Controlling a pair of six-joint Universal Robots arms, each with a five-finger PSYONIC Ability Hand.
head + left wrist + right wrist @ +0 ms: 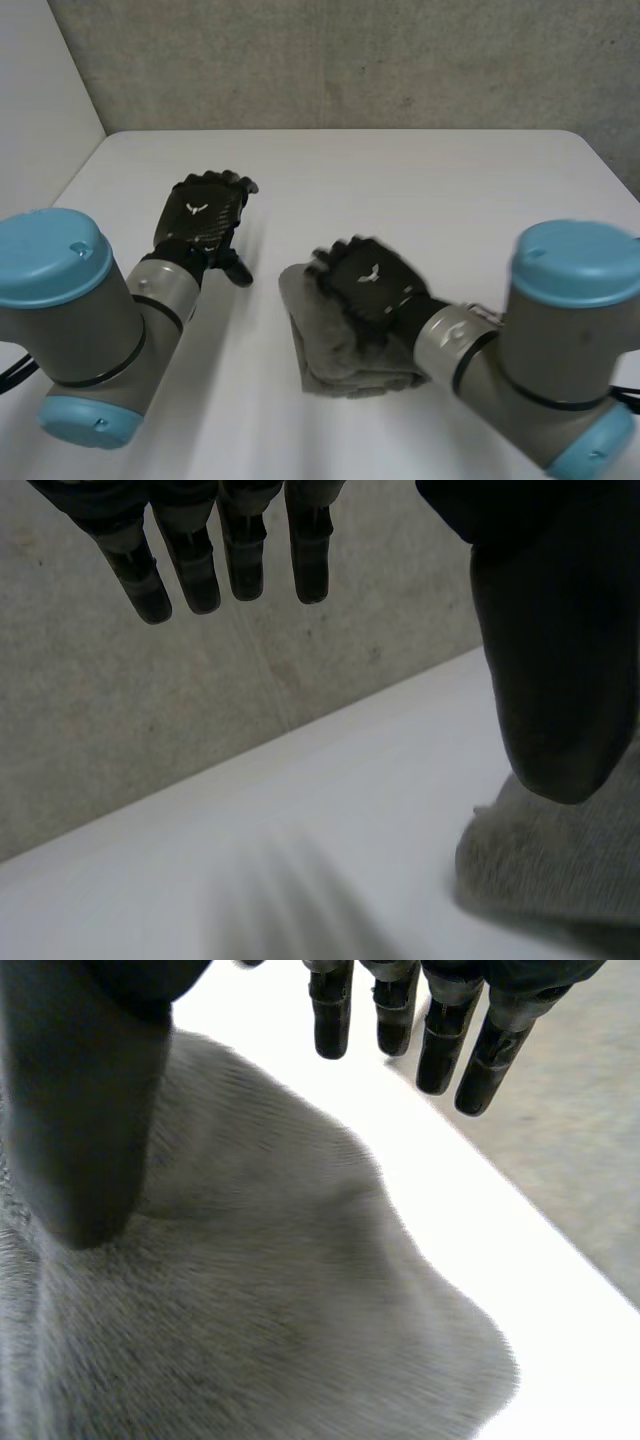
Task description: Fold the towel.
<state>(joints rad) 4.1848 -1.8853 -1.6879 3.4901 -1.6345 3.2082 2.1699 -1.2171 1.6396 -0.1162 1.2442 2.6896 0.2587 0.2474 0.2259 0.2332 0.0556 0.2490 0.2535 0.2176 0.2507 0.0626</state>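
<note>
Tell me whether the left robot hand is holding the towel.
No: the left robot hand hangs open over the bare table, apart from the towel, which lies under the right robot hand.

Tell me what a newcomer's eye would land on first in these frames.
The grey towel, bunched into a small folded bundle near the middle of the white table, draws the eye first. The right hand is spread over it, fingers straight. To the towel's left, the left hand hangs open over bare tabletop, apart from the cloth.
</note>
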